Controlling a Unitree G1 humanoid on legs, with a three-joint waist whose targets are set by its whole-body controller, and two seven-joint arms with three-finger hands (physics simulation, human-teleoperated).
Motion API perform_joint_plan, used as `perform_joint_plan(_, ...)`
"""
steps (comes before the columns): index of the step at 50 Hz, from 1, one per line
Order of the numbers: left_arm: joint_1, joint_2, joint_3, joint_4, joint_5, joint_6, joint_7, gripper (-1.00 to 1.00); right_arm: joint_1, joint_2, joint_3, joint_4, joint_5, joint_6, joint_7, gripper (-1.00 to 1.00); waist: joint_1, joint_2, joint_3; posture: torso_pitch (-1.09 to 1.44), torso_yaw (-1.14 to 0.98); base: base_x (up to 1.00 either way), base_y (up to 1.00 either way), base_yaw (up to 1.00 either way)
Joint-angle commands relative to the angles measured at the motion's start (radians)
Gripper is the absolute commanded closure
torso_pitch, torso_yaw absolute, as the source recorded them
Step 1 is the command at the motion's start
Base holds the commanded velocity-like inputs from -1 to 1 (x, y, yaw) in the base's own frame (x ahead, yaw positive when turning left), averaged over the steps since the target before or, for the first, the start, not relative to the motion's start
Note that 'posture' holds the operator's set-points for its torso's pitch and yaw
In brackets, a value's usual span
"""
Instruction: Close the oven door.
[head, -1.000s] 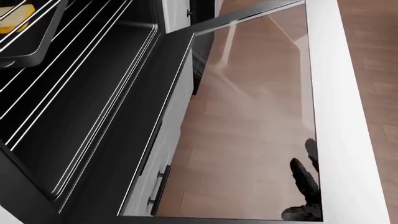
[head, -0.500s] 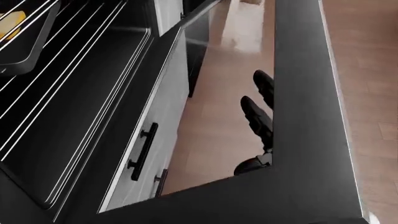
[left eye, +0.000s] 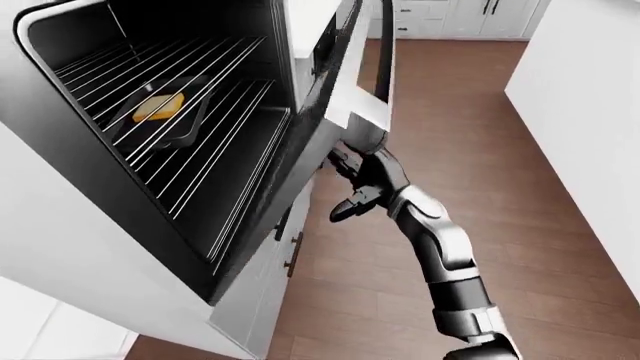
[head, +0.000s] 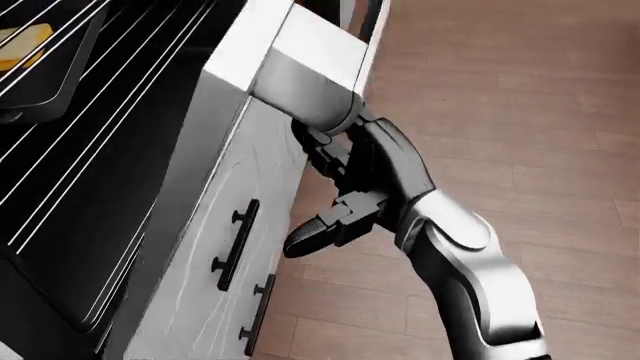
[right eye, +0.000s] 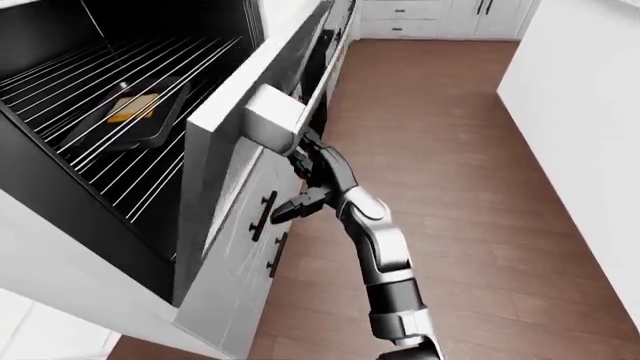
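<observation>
Left-eye view: the door (left eye: 362, 75) stands raised, nearly upright, just above the right hand (left eye: 362, 180); oven (left eye: 170, 127) gapes at left. Head view: hand fingers spread, released, pressing the door's underside; thumb free. Right-eye view: door edge runs top-to-bottom; left hand unseen.

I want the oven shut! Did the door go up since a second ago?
Yes. The oven door has swung up: earlier it lay flat across the head view beside the drawer handle; now only its edge shows above, with the right robot hand under it.
</observation>
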Motion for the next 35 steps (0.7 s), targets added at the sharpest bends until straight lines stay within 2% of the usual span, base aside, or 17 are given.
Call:
perform_joint_plan(1,-0.005,0.019,0.004,-0.016,-0.008,-0.017,0.008,-1.0,-0.055,0.013,0.005,-0.022,-0.008,-0.027,0.005,-1.0,0.0,0.008,-0.017,0.0,0.0,0.0,0.0,0.0)
perform_joint_plan(13,0.001,0.021,-0.007,-0.016,-0.018,-0.022,0.006,-1.0,-0.147,0.123,0.071,0.163,-0.113,-0.113,0.026,-1.0,-0.003,0.022,-0.018,0.0,0.0,0.0,0.0,0.0)
perform_joint_plan(16,-0.002,0.022,-0.005,-0.016,-0.017,-0.019,0.005,-1.0,-0.174,0.168,0.099,0.21,-0.153,-0.133,0.027,-1.0,-0.004,0.027,-0.018,0.0,0.0,0.0,0.0,0.0)
perform_joint_plan(22,-0.002,0.022,-0.003,-0.016,-0.018,-0.019,0.003,-1.0,-0.247,0.218,0.103,0.336,-0.204,-0.189,0.025,-1.0,-0.008,0.037,-0.018,0.0,0.0,0.0,0.0,0.0)
perform_joint_plan(31,-0.009,0.023,0.005,-0.016,-0.012,-0.011,-0.001,-1.0,-0.324,0.354,0.152,0.415,-0.288,-0.214,-0.011,-1.0,-0.017,0.052,-0.021,0.0,0.0,0.0,0.0,0.0)
perform_joint_plan(35,-0.009,0.02,0.007,-0.016,-0.01,-0.011,0.0,-1.0,-0.36,0.412,0.165,0.527,-0.328,-0.271,-0.03,-1.0,-0.023,0.059,-0.021,0.0,0.0,0.0,0.0,0.0)
